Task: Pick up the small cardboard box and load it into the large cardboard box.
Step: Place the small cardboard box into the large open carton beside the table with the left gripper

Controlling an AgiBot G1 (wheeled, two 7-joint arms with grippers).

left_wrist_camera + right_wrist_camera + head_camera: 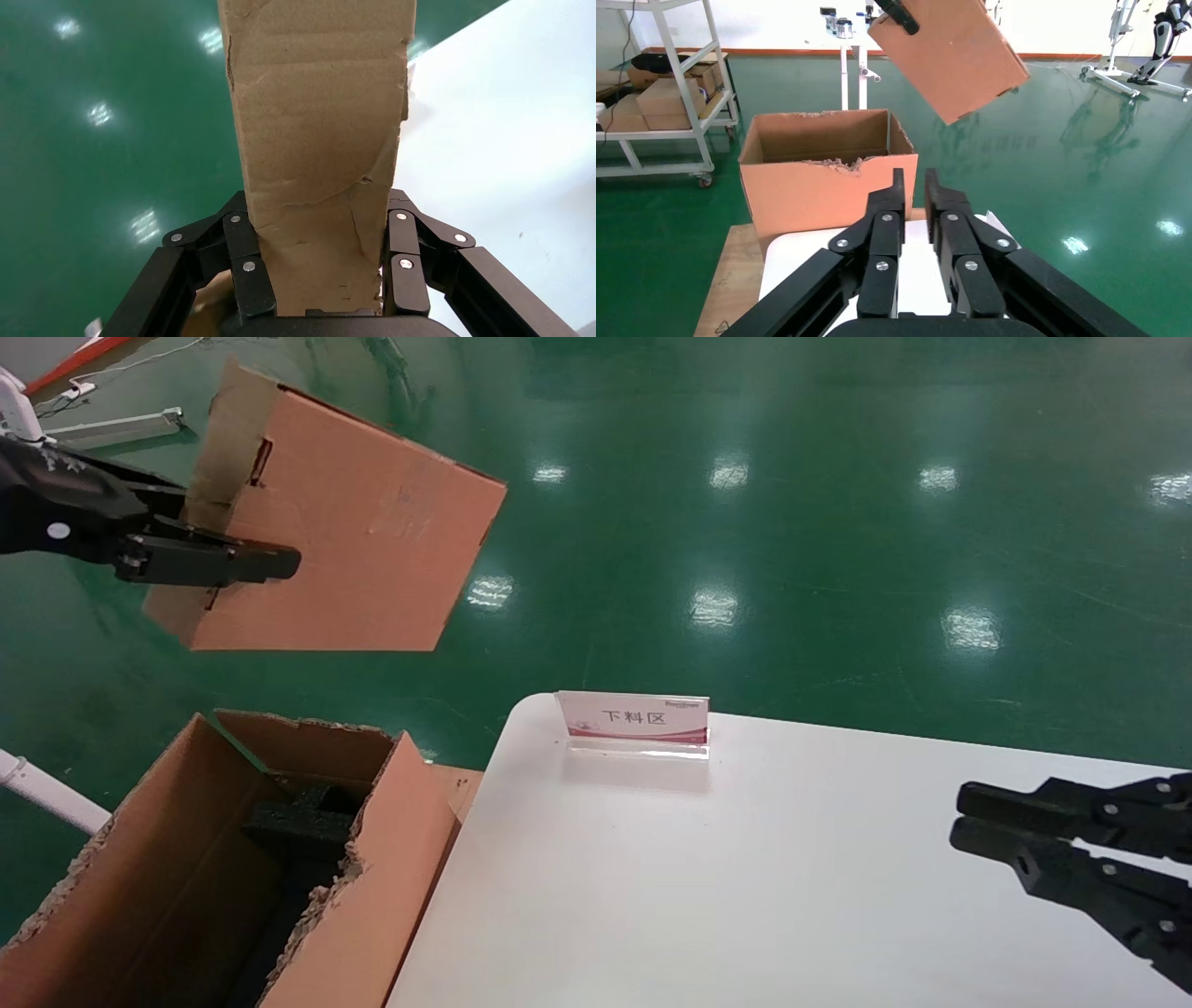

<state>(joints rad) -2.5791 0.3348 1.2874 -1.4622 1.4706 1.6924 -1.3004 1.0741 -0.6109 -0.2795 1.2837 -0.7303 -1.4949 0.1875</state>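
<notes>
holding the small cardboard box (349,528) in the left end effector (251,563), fingers (253,267) clamped on both sides of one narrow end; the left wrist view shows the cardboard creased where they pinch. the box hangs in the air over the green floor, tilted, its broad face toward my head camera, long axis running away from the end effector toward the right. the large cardboard box (410,859) stands open-topped on a wooden surface just beside the left edge of the desk (745,896), black foam (298,822) showing inside. key relation: the large box lies below the held box and nearer to me, so i judge the next move is to draw back and lower, bringing the free end down into the opening. risk: the tilted box catching the ragged rim. right end effector (959,817) rests over the desk's right side, fingers nearly closed, holding nothing. a small sign (635,719) stands on the desk's far edge.
</notes>
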